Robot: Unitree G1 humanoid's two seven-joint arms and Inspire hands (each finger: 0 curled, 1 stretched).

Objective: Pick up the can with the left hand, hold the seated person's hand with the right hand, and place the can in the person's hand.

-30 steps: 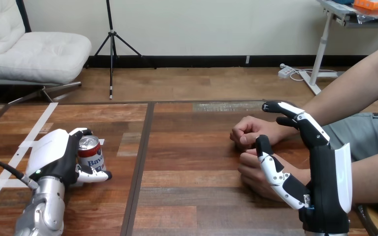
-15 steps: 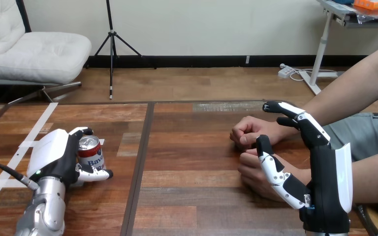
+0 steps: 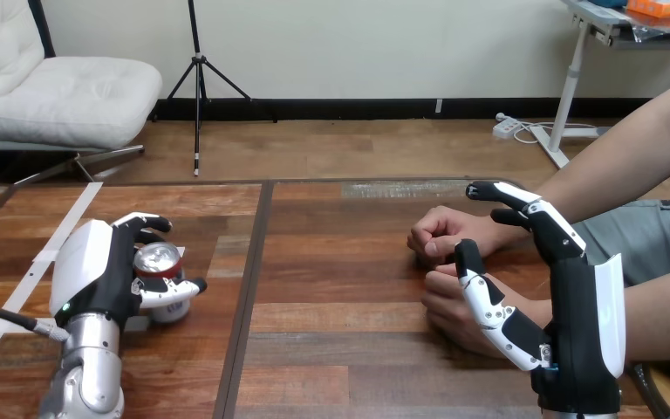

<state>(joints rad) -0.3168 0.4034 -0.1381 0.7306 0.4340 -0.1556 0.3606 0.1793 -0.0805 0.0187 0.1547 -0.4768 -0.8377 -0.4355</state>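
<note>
The red and silver can [image 3: 160, 264] stands on the table's left part, leaning, with its silver top showing. My left hand [image 3: 96, 272] is shut on it: the fingers [image 3: 144, 223] wrap its far side and the thumb crosses its front. On the right, my right hand [image 3: 576, 305] stands upright and open. Its thumb lies in front of the person's nearer hand [image 3: 443, 304], and its fingers [image 3: 532, 214] reach over the person's farther wrist. The person's farther hand [image 3: 438, 232] is a loose fist resting on the table. I cannot tell whether my right hand touches either one.
A dark seam [image 3: 249, 279] runs down the wooden table between the can and the person's hands. White tape [image 3: 42, 258] slants across the table's left part. The person's forearms come in from the right edge.
My left hand has closed further and shifted up, and the can now leans and shows more of its top. The right hand and the person's hands have not moved.
</note>
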